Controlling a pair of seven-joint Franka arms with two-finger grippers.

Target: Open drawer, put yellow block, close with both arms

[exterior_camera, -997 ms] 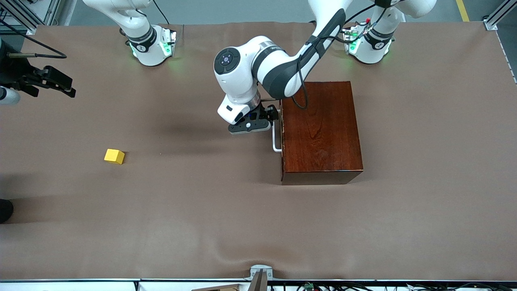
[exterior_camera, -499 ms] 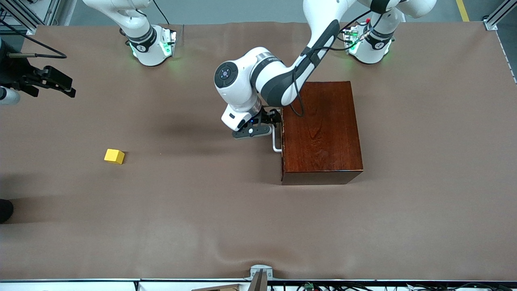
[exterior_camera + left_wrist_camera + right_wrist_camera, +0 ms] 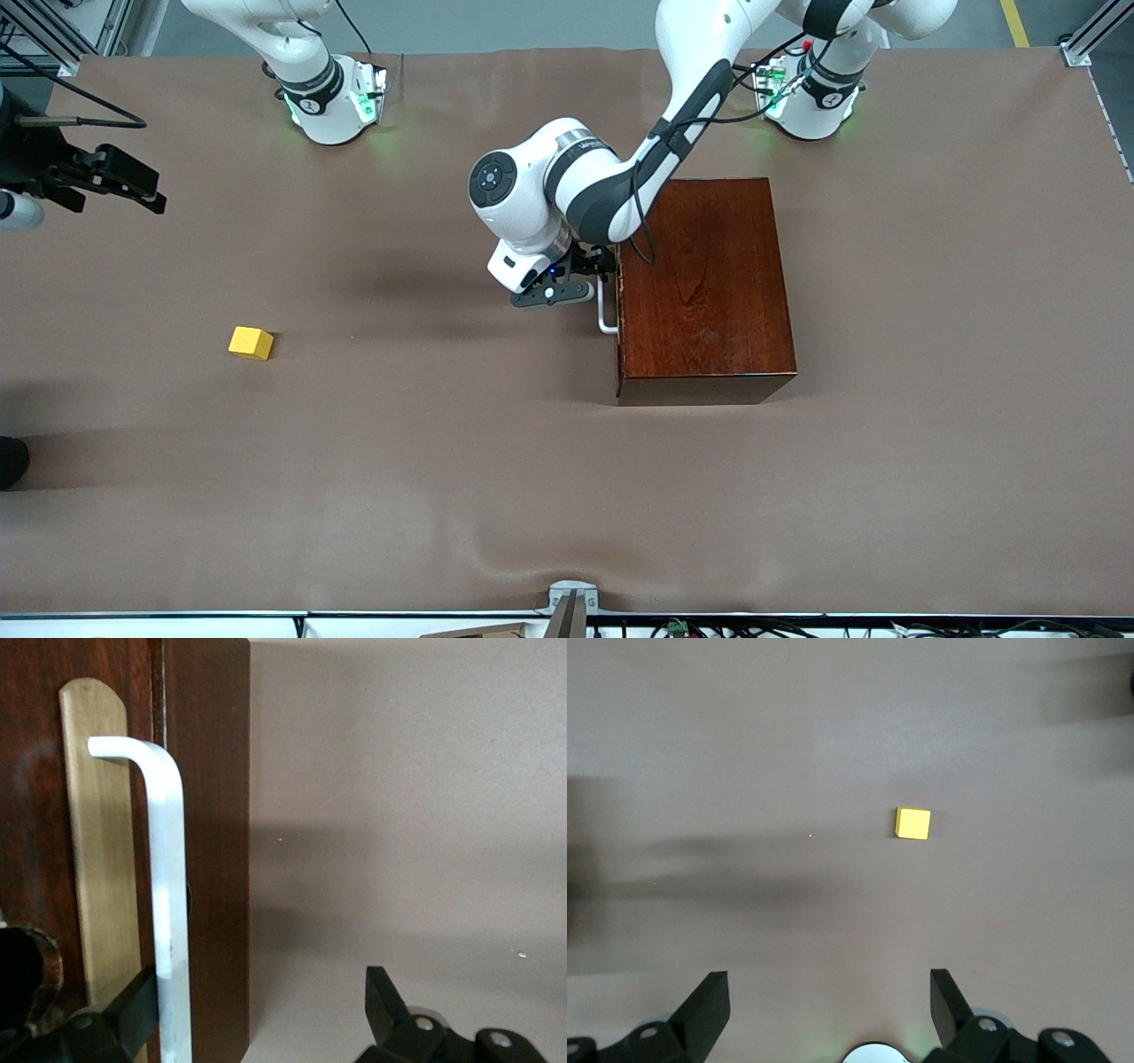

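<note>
The drawer sits shut in its dark-red box, handle facing the right arm's end of the table. The left claw is at the handle with fingers spread wide, one finger against the bar, placed to straddle it before a pull, in my judgement. The yellow block lies on the table well apart from the box. The right claw waits high above the block, fingers wide, nothing held.

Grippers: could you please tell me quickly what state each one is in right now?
Left gripper: open, straddling the white U-shaped bar handle.
Right gripper: open, holding nothing, waiting.
</note>
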